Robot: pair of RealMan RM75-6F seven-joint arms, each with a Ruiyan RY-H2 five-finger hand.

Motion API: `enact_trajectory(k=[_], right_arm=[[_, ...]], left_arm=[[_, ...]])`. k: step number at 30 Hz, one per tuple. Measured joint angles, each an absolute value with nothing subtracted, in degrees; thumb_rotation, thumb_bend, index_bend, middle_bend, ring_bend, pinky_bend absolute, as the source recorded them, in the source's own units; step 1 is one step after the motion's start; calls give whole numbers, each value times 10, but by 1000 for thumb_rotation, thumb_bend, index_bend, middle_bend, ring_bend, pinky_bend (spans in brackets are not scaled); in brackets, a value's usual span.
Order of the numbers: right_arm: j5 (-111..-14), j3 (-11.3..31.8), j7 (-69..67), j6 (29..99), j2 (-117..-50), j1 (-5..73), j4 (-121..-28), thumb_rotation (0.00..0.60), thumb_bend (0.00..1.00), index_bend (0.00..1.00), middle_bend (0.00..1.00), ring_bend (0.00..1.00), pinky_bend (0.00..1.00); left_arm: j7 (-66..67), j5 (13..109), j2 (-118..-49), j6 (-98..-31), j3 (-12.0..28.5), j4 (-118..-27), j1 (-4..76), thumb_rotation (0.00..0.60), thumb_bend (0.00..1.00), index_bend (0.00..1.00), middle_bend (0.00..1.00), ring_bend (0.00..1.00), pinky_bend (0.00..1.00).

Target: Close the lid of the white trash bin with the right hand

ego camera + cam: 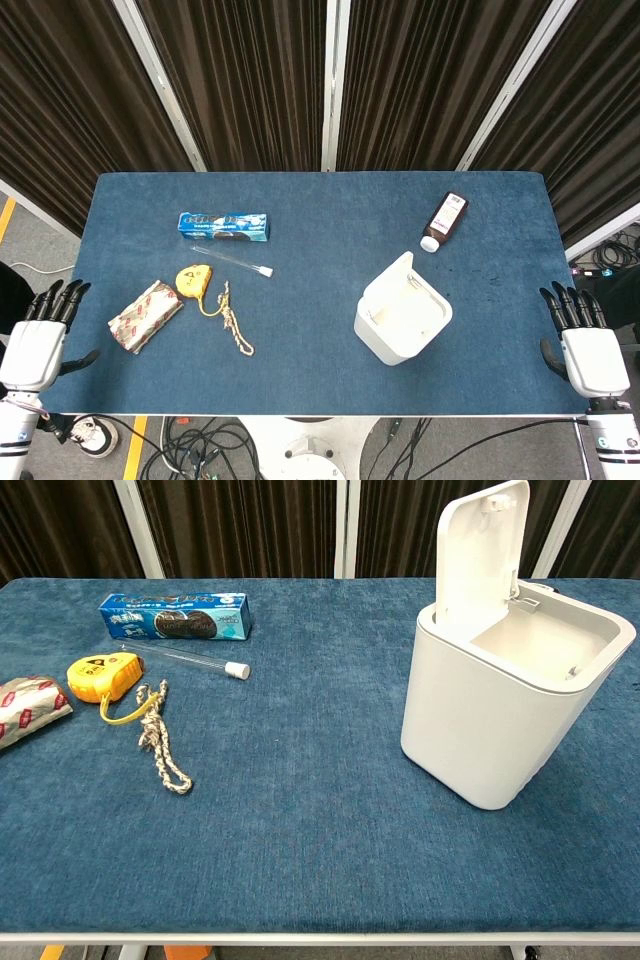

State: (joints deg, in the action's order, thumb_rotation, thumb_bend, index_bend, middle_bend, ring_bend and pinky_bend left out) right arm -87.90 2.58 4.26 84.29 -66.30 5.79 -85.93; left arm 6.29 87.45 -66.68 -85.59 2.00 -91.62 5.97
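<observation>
The white trash bin (402, 318) (510, 705) stands on the blue table, right of centre. Its lid (480, 548) is raised upright over the open cavity. My right hand (584, 342) hangs off the table's right front corner, fingers spread and holding nothing, well apart from the bin. My left hand (40, 335) sits off the left front corner, also with fingers spread and nothing in it. Neither hand shows in the chest view.
A brown bottle (445, 221) lies behind the bin. On the left half lie a blue cookie box (225, 226) (175, 617), a clear tube (235, 262), a yellow tape measure (192, 279) (103, 673), a knotted rope (235, 322) and a foil packet (146, 315).
</observation>
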Motion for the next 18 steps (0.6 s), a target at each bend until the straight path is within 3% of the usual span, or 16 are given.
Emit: enact_trajectory(k=[18], right_arm=[[-891, 21, 39, 839, -655, 61, -866, 600, 343, 0, 0, 0, 0]], left_arm=[[66, 873, -664, -848, 17, -919, 63, 600, 0, 91, 79, 19, 153]])
